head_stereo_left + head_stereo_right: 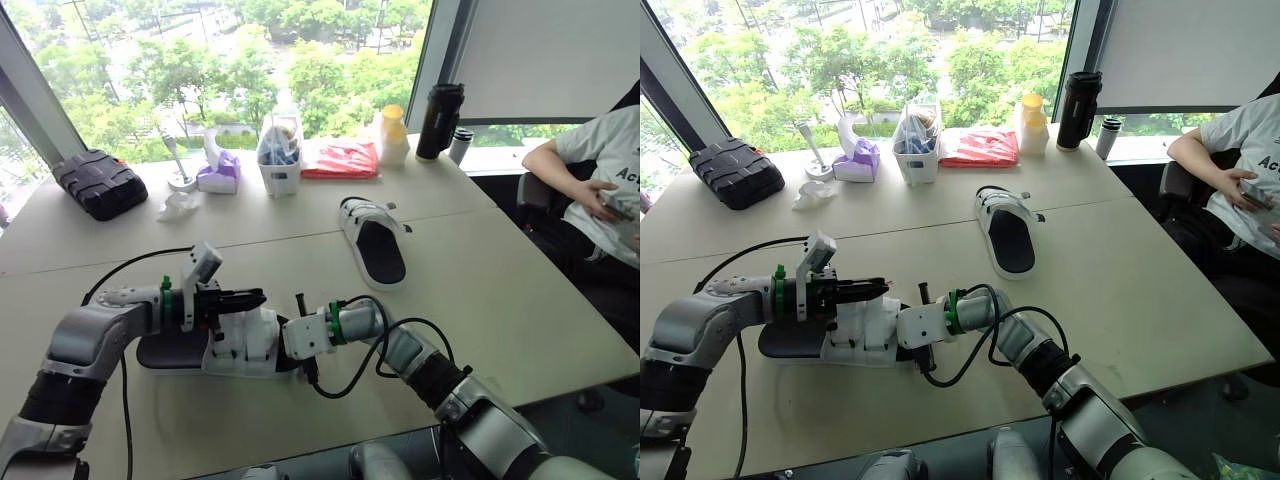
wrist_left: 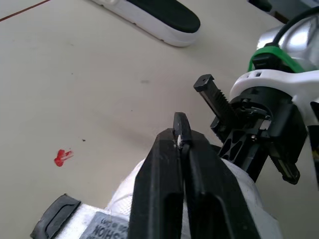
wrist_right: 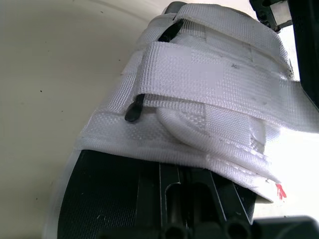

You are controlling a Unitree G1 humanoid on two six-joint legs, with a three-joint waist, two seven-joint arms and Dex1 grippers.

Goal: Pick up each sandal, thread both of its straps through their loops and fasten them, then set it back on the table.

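Left gripper (image 1: pixel 258 295): fingers pressed together over the straps (image 3: pixel 209 74) of the near sandal (image 1: pixel 245 348); grasp unclear. Sandal lies near the table (image 1: pixel 500 300) front edge; open tabletop to its right.

The near sandal (image 1: pixel 238 348) is laid on the table (image 1: pixel 500 300) directly beneath the left gripper's (image 1: pixel 255 296) jaws. The right gripper (image 1: pixel 293 340) is set against its end, just ahead of them. The second sandal (image 1: pixel 375 240) is placed well beyond the jaw tips, farther across the table.
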